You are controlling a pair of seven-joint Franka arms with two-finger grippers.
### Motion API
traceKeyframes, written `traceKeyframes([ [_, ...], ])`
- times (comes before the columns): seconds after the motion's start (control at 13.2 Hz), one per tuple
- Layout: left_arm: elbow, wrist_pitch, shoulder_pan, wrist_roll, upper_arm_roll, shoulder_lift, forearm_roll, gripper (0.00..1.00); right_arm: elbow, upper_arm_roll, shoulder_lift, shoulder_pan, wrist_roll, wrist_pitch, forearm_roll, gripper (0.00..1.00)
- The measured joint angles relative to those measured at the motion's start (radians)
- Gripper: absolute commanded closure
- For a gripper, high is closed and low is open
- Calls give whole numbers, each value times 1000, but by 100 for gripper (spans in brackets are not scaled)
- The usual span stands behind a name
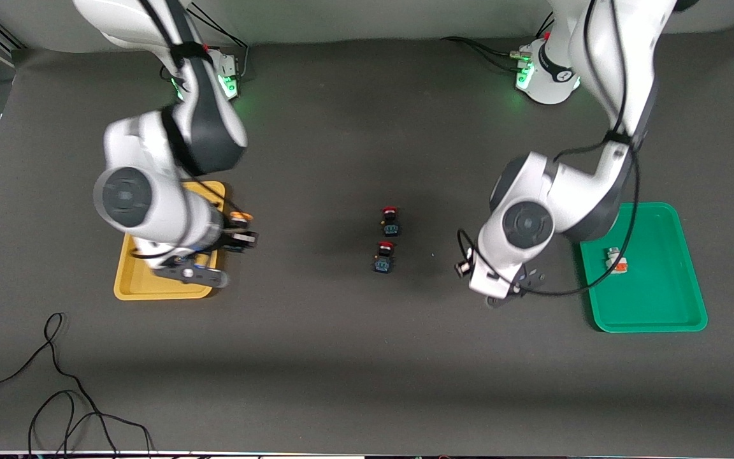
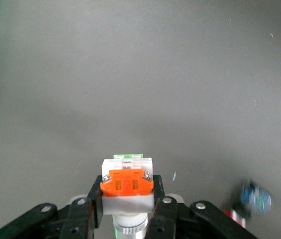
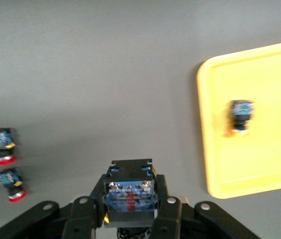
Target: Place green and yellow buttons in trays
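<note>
My right gripper (image 1: 239,234) is shut on a black-bodied button with a yellow-orange cap (image 3: 129,196). It holds the button over the mat, at the edge of the yellow tray (image 1: 150,284) that faces the table's middle. A second black-bodied button (image 3: 241,117) lies in the yellow tray (image 3: 259,164). My left gripper (image 1: 506,287) is shut on a white-bodied button with an orange block (image 2: 127,181). It is over bare mat, between the table's middle and the green tray (image 1: 647,299). Another white-bodied button (image 1: 615,260) lies in the green tray.
Two black switches with red caps (image 1: 390,220) (image 1: 384,256) stand at the table's middle. They also show in the right wrist view (image 3: 1,144) (image 3: 10,181). Loose black cable (image 1: 55,382) lies on the mat near the front camera at the right arm's end.
</note>
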Motion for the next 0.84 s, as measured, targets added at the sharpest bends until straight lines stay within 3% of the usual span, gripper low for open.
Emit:
traceKeyframes([
  [0.3,-27,-174,45,256,25,-156,15,83,-63,-195,-13,-8,-308,-33,-2,100],
  [0.53,-56,-196,258,646,41,-186,53,83,-162,-273,-12,-13,-472,55,-2,100],
  [0.84,-110,-82,557,1069,49,-158,95,84,-399,-305,-9,-18,-637,367,6,100],
])
